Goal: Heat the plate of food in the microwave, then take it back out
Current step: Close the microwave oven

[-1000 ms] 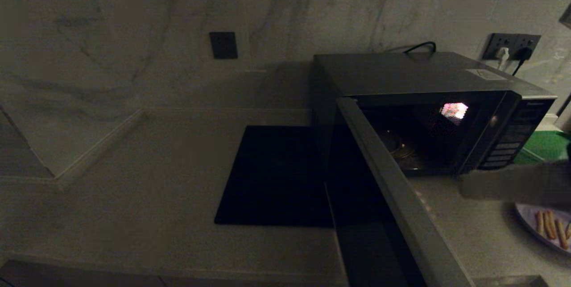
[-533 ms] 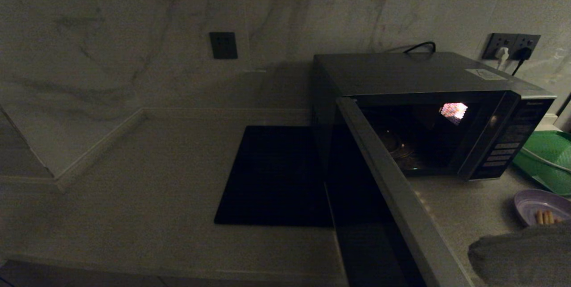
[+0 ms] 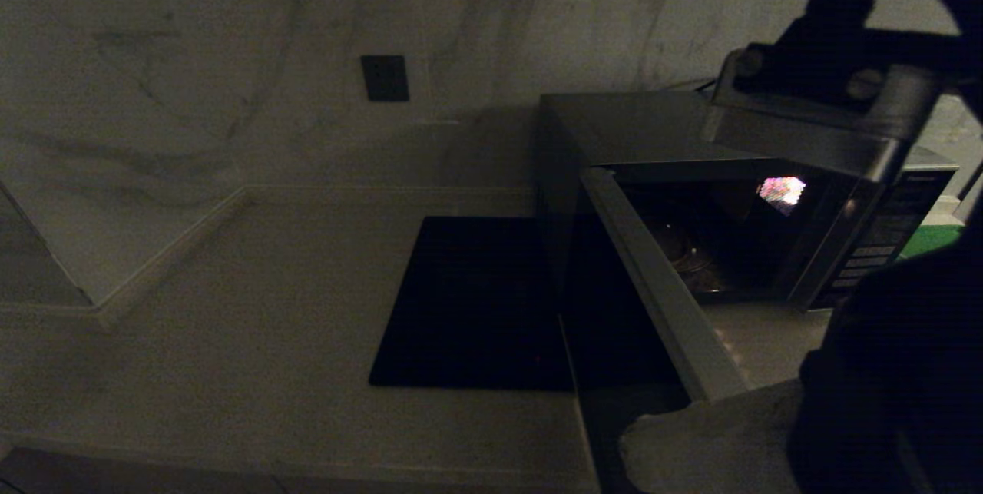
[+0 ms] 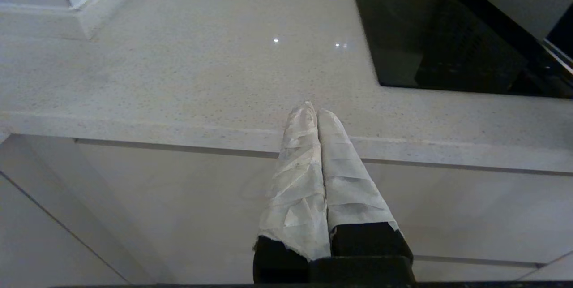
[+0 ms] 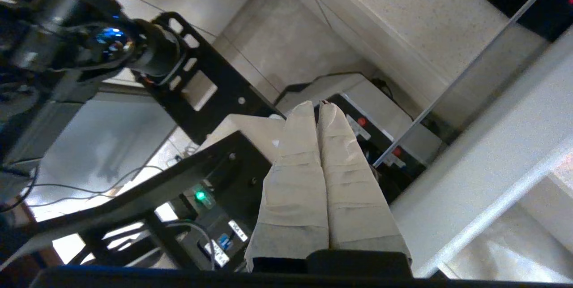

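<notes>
The dark grey microwave point(image 3: 691, 121) stands at the back right of the counter. Its door point(image 3: 660, 286) is swung open toward me, and the lit cavity point(image 3: 714, 240) holds no plate. My right arm fills the lower right of the head view and hides the plate of food. My right gripper point(image 3: 633, 444) point(image 5: 317, 105) is shut and empty. It sits at the counter's front edge, by the outer end of the door. My left gripper point(image 4: 315, 109) is also shut and empty, parked just above the front edge of the counter point(image 4: 179, 55).
A flat black mat point(image 3: 476, 302) point(image 4: 438, 37) lies left of the microwave. A sliver of the green tray point(image 3: 929, 240) shows at the right, behind the arm. A dark wall socket point(image 3: 385, 77) sits on the marble wall. The robot's own frame lies under the right gripper.
The right arm swung from over the plate at the far right toward the front and left. It now looms close and hides the plate. The microwave door stays open.
</notes>
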Robot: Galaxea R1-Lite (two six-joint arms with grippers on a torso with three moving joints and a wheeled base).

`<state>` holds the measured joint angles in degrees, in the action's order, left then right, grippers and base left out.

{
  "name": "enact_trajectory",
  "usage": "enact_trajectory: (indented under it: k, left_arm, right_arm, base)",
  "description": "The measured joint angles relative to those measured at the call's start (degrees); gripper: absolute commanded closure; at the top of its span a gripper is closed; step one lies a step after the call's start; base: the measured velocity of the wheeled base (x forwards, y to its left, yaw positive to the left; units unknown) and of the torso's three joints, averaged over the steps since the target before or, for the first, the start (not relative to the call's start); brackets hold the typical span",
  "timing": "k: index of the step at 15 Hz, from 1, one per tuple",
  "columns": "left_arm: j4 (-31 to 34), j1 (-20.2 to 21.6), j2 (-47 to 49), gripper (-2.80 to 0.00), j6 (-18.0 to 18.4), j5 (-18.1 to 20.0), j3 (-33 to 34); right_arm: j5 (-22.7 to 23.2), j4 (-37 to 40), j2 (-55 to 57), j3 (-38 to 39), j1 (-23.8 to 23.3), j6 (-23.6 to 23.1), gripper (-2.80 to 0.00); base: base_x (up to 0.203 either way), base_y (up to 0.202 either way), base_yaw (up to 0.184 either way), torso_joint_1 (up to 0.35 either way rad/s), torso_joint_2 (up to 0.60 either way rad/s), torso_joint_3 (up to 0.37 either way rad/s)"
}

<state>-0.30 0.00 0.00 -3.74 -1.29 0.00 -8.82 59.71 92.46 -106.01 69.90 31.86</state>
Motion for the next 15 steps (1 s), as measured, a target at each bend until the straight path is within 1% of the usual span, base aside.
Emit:
enact_trajectory:
  k: [3, 7, 12, 15]
  left_arm:
    - [0.0, 0.0, 0.0, 0.0, 0.0, 0.0, 0.0]
    - [0.0, 0.0, 0.0, 0.0, 0.0, 0.0, 0.0]
    - [0.0, 0.0, 0.0, 0.0, 0.0, 0.0, 0.0]
    - [0.0, 0.0, 0.0, 0.0, 0.0, 0.0, 0.0]
  right_arm:
    - [-0.4, 0.0, 1.2, 0.6, -1.0, 0.0, 0.0]
    - [-2.7, -0.1, 2.3, 2.2, -3.1, 0.1, 0.0]
    - [-3.2, -0.1, 3.1, 3.4, -6.9, 0.1, 0.0]
    - [-6.0, -0.1, 3.2, 4.5, -8.1, 0.1, 0.0]
  base:
    - [0.0, 0.0, 0.0, 0.0, 0.0, 0.0]
    - [0.0, 0.0, 0.0, 0.0, 0.0, 0.0]
    - [0.0, 0.0, 0.0, 0.0, 0.0, 0.0]
    - [0.0, 0.0, 0.0, 0.0, 0.0, 0.0]
